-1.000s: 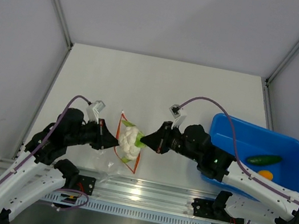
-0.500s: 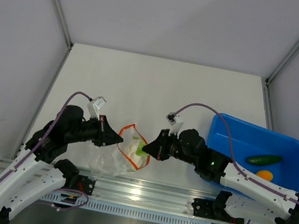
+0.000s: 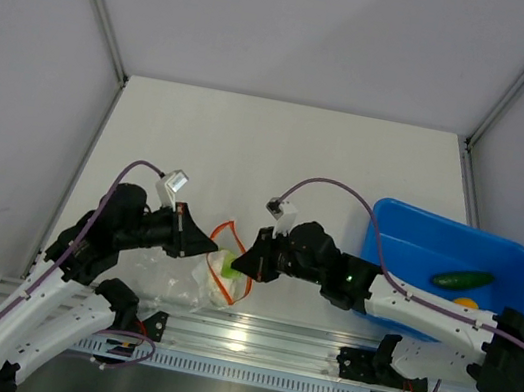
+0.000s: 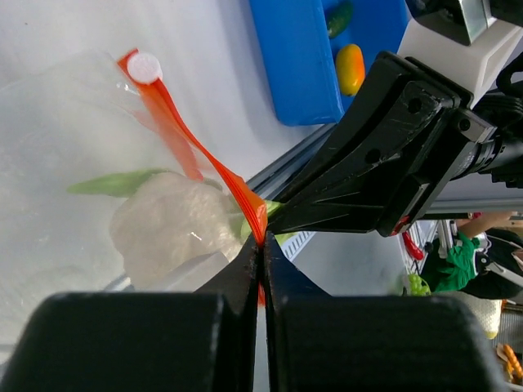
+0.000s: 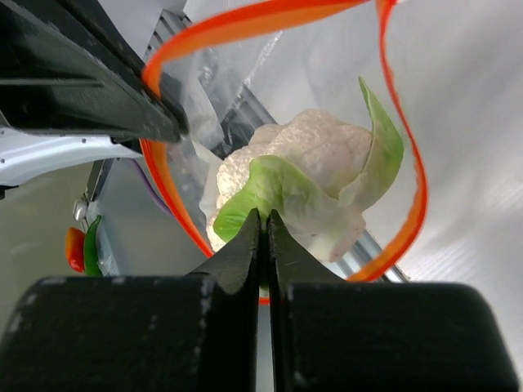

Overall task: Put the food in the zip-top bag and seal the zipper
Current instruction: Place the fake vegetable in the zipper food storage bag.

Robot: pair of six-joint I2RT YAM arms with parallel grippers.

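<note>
Food: pale green-white leafy toy lump sits in the mouth of the clear crinkly zip-top bag, at the near edge of the white bench, between the two arms. Closed right end effector pinches the lump's green leaf. Bag's orange-red zipper strip loops open around the lump; closed left end effector pinches the strip. In blue plastic tray, far right, well apart from bag: dark green toy cucumber, yellow-orange oval toy fruit.

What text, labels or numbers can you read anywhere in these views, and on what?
No readable text in any view.
Clear crinkly plastic bag and blue plastic tray: no print showing.
Small red mark on the right arm: too small to read.
</note>
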